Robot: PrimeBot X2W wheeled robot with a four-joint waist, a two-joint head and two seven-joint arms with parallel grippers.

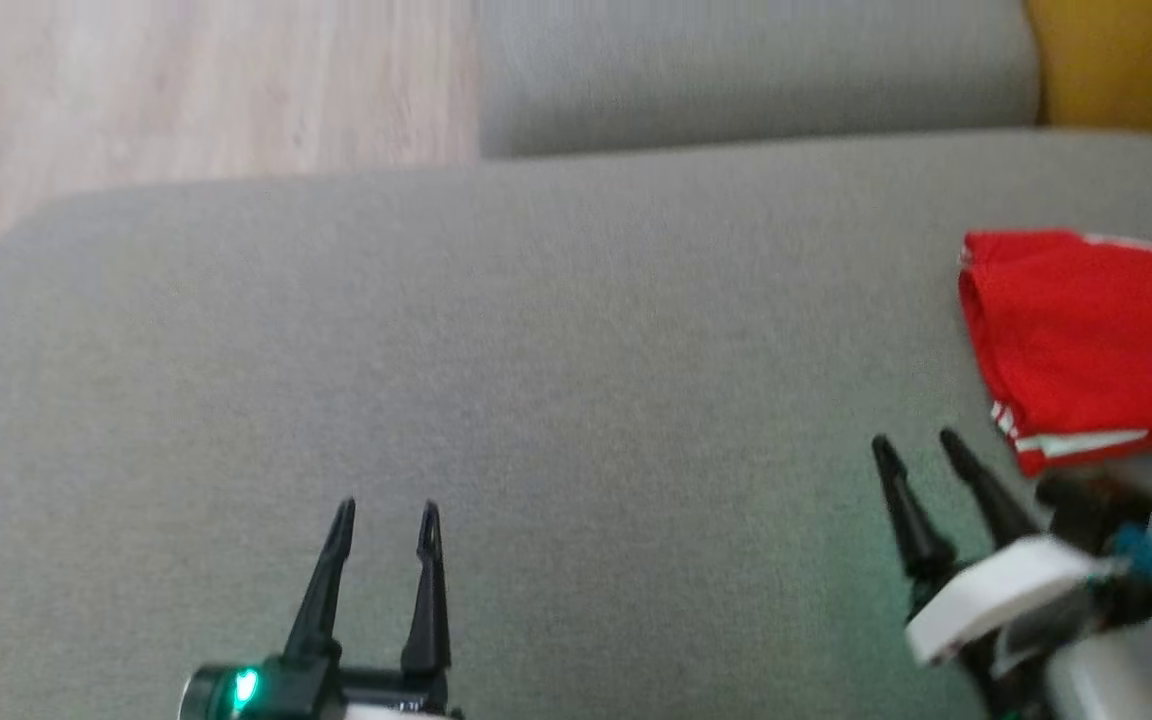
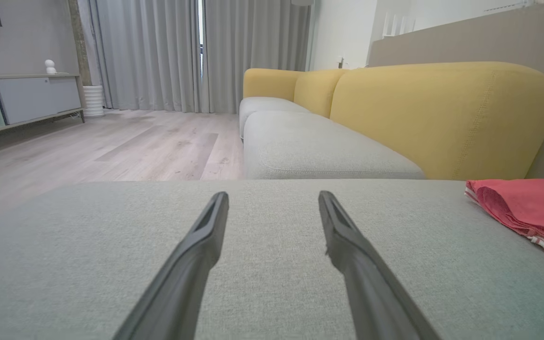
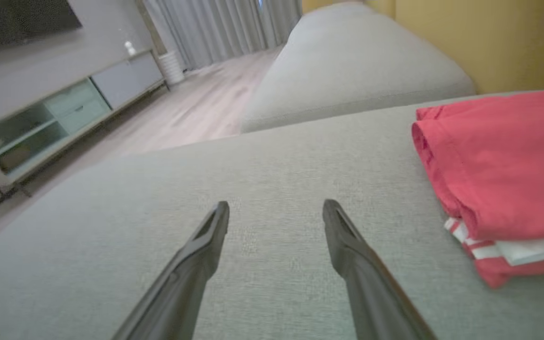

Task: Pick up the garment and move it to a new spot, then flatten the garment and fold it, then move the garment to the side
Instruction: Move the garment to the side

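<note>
garment (image 1: pixel 1086 340), red with white stripe trim and some dark lettering, lies folded in a compact stack on grey seat cushion (image 1: pixel 536 350), at the far right of the head view, partly cut by the frame edge. fold edge faces left, striped hem sticks out at the near bottom corner. right gripper (image 1: pixel 918 445) sits just beside that near corner, a bit to its left, not touching the cloth; fingers apart, jaws open, nothing between them. in the right wrist view its two dark fingers point over bare cushion and the stack is off to their right, rolled red edge on top, white and striped layers under it. left gripper (image 1: pixel 388 515) is low centre-left in the head view, well apart from the garment, fingers spread, jaws open and empty, green light (image 1: pixel 244 688) on its base. left wrist view: fingers point across bare grey fabric, garment small at the right edge. beyond the cushion are second grey seat (image 2: pixel 319 146) with yellow backrest (image 2: pixel 442 113), pale wood floor (image 2: pixel 111 146), grey curtains (image 2: pixel 196 52), low cabinet (image 2: pixel 26 99) at the left wall. head view slightly blurred, lettering not readable.
</note>
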